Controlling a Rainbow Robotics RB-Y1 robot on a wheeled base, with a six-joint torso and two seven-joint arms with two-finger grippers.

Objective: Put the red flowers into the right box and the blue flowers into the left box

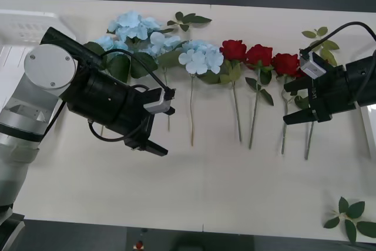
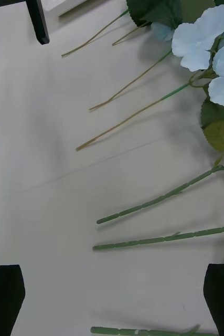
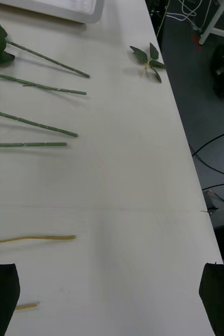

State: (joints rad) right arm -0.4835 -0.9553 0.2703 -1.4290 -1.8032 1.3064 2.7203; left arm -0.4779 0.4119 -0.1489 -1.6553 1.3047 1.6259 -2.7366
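Flowers in one row across the desk, blooms toward the far edge, stems running lengthwise toward the near edge. Blue flowers at left-centre, red flowers just right of them. Left box at far left corner, right box at right edge. Left gripper spread wide above blue stems. Right gripper spread over rightmost red stems.

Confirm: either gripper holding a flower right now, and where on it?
Nothing held. Left gripper and right gripper are both open above the table, clear of the stems.
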